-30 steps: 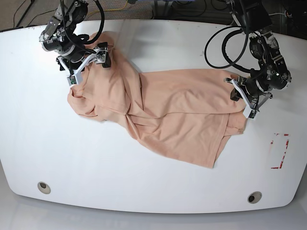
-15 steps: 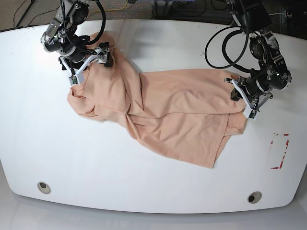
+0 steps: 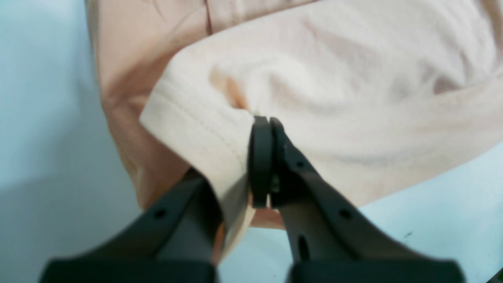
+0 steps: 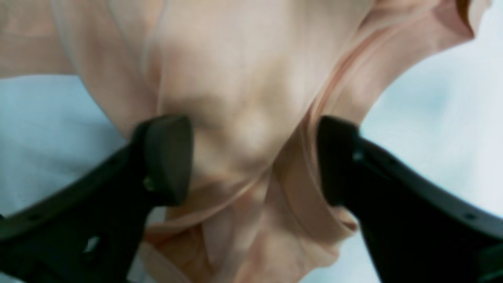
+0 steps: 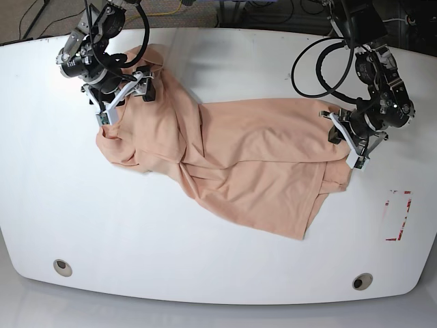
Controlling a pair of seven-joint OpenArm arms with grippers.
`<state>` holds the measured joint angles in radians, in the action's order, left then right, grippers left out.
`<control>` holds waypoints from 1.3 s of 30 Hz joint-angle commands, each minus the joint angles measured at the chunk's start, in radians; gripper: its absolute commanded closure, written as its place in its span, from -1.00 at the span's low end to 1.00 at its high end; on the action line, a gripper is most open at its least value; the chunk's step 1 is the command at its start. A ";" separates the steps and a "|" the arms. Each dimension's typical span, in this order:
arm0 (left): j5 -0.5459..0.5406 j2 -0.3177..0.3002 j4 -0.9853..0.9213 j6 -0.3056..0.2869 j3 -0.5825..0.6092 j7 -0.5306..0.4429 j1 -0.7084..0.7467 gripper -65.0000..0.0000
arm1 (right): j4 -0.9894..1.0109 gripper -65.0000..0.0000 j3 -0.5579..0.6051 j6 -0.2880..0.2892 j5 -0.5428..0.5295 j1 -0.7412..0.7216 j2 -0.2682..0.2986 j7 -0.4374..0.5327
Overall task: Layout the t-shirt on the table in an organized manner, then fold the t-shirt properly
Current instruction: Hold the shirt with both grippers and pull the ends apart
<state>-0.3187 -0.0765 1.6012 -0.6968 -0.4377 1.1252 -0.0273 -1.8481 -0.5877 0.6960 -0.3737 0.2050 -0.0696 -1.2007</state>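
Peach t-shirt (image 5: pixel 232 160) crumpled and twisted mid-table (image 5: pixel 205 260). Left claw (image 3: pixel 262 157) pinched tight on a hemmed edge; right claw (image 4: pixel 255 157) almost fully open, straddling bunched cloth, not yet gripping. Risk: slipping off, or catching several layers, so twist stays. Nearby only grommet holes (image 5: pixel 62 266) and red-marked rectangle (image 5: pixel 398 215); nothing blocking.

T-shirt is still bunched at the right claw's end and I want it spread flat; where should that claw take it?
Take the t-shirt by the bunched edge at its far corner, where the right claw already straddles a raised ridge of folds. Come from above, jaws either side of the ridge. The left claw pinches the opposite hem, so pulling apart should flatten it.
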 commanded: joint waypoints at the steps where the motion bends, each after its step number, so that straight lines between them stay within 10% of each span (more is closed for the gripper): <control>1: -0.015 -0.010 0.021 -0.001 -0.002 -0.015 -0.013 1.00 | 0.011 -0.19 0.030 0.002 -0.017 -0.017 0.006 0.014; 12: -0.015 -0.010 0.021 -0.001 -0.002 -0.014 -0.013 1.00 | 0.020 -0.11 0.070 0.002 -0.017 -0.020 0.004 0.014; 21: -0.015 -0.010 0.021 -0.001 -0.002 -0.014 -0.013 1.00 | 0.015 0.99 0.067 0.002 -0.017 -0.020 0.004 0.014; 39: -0.018 -0.010 0.021 -0.001 0.000 -0.014 -0.016 1.00 | -0.178 1.00 0.062 0.002 -0.017 -0.022 0.014 -0.071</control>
<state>-0.3187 -0.0765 1.6012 -0.6968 -0.4385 1.1259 -0.0277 -1.9961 -0.5240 0.6971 -0.3737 0.2035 -0.0666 -1.2846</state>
